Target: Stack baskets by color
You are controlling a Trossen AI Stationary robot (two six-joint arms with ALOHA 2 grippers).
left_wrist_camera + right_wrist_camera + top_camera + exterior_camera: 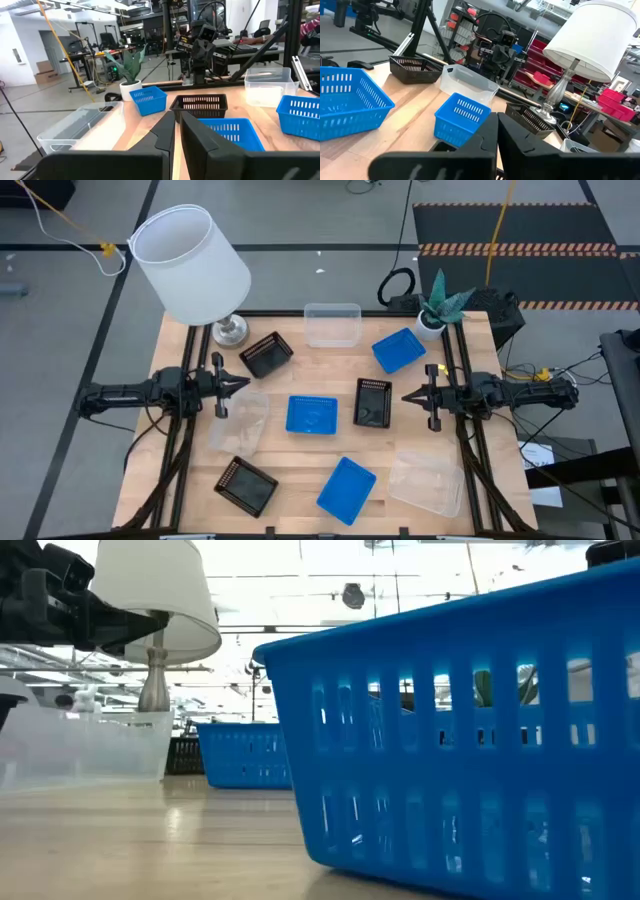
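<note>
Baskets (311, 415), high view: nine lie unstacked across the table (330, 468), bare wood between them; none held. Left gripper (237, 384) at the left edge, right gripper (410, 397) at the right, both pinched closed. Low view: blue basket (470, 730) close up.

Grey floor (300, 220), hazard-striped mat (520, 248), red storage bins (540, 75).

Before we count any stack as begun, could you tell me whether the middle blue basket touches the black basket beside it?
Apart. The high view shows bare wood between the blue basket and the black basket.
</note>
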